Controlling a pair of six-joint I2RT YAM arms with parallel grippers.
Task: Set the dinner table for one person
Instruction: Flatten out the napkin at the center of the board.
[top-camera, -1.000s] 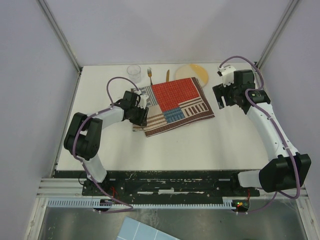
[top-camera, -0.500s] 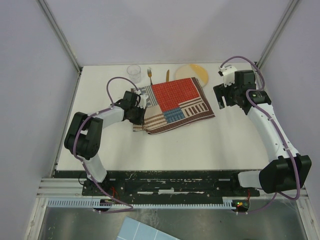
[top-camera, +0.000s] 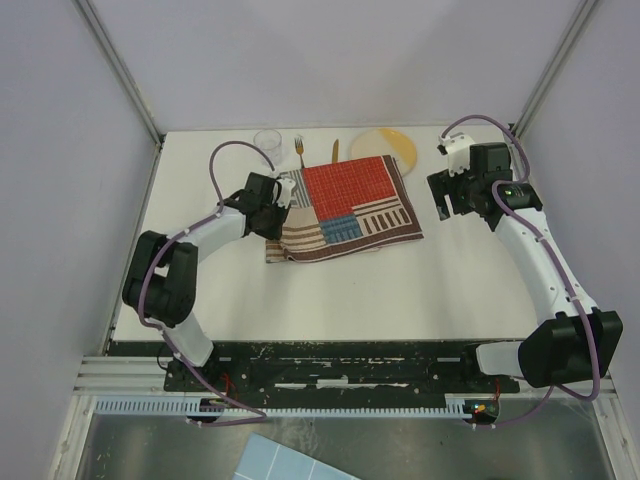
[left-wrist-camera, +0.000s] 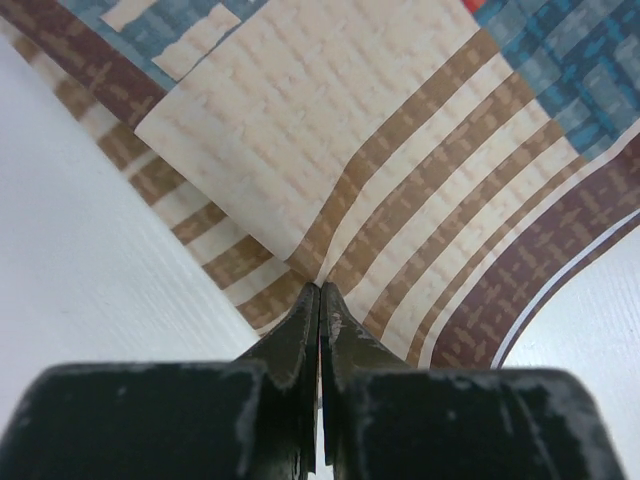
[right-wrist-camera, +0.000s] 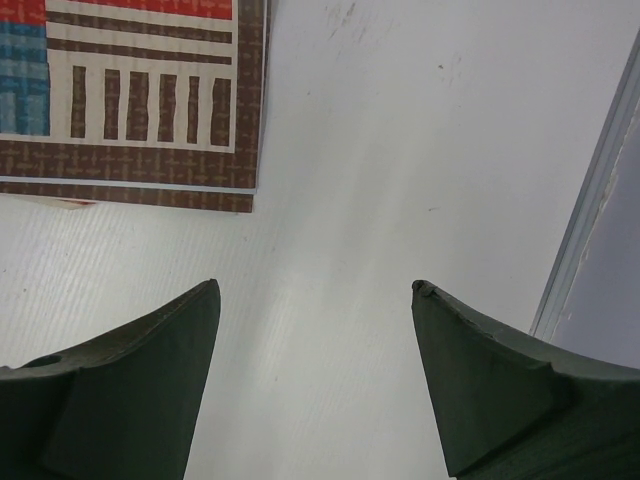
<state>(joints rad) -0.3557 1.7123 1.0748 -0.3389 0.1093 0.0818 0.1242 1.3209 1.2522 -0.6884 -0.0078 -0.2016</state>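
On the white dinner table (top-camera: 400, 290) lies a red, blue and beige striped placemat (top-camera: 350, 205). My left gripper (top-camera: 283, 210) is shut on the mat's left edge. In the left wrist view, the cloth (left-wrist-camera: 400, 150) is pinched at the gripper (left-wrist-camera: 320, 288) and puckers upward from the tips. My right gripper (top-camera: 440, 200) hangs open over bare table, just right of the mat. Nothing lies between its fingers (right-wrist-camera: 315, 288), and the mat's corner (right-wrist-camera: 150, 100) shows at upper left.
Along the far edge stand a clear glass (top-camera: 267, 143), a fork (top-camera: 299, 151), a knife (top-camera: 335, 151) and a yellow plate (top-camera: 384, 143). Metal frame posts and grey walls close in the left, right and back sides.
The left gripper has closed on the placemat's left edge and moved toward the far side. The mat's near-left corner has drawn in and bunched. The right arm has stayed put.
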